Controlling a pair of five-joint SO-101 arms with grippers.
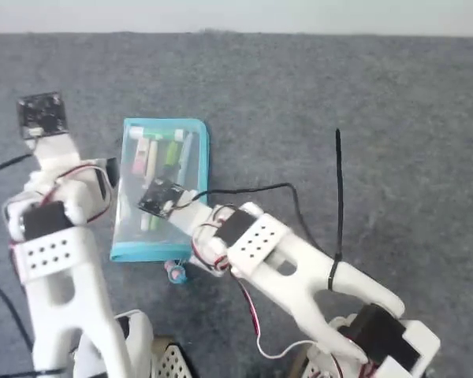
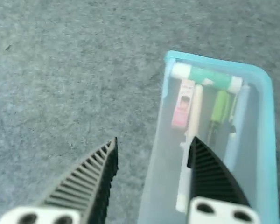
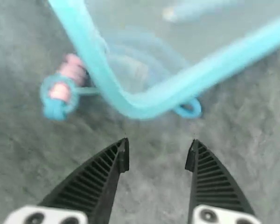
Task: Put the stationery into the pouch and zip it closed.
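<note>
A translucent blue pouch (image 1: pixel 164 189) lies flat on the grey carpet with stationery inside: a green and white tube (image 2: pixel 207 77), a pink item (image 2: pixel 181 105), a white pen (image 2: pixel 190 135) and a green pen (image 2: pixel 219 106). My left gripper (image 2: pixel 151 156) is open at the pouch's long left edge, one finger above the pouch (image 2: pixel 210 186) and the other above the carpet. My right gripper (image 3: pixel 158 154) is open just off the pouch's near corner (image 3: pixel 140 109), touching nothing. A pink and blue zipper charm (image 3: pixel 60 91) lies beside that corner, and is the small charm (image 1: pixel 174 272) in the high view.
Grey carpet (image 1: pixel 315 87) spreads all around the pouch. A black cable (image 1: pixel 252 189) runs from the right arm's wrist camera over the carpet, and a black strap (image 1: pixel 338 197) stands up on the right arm.
</note>
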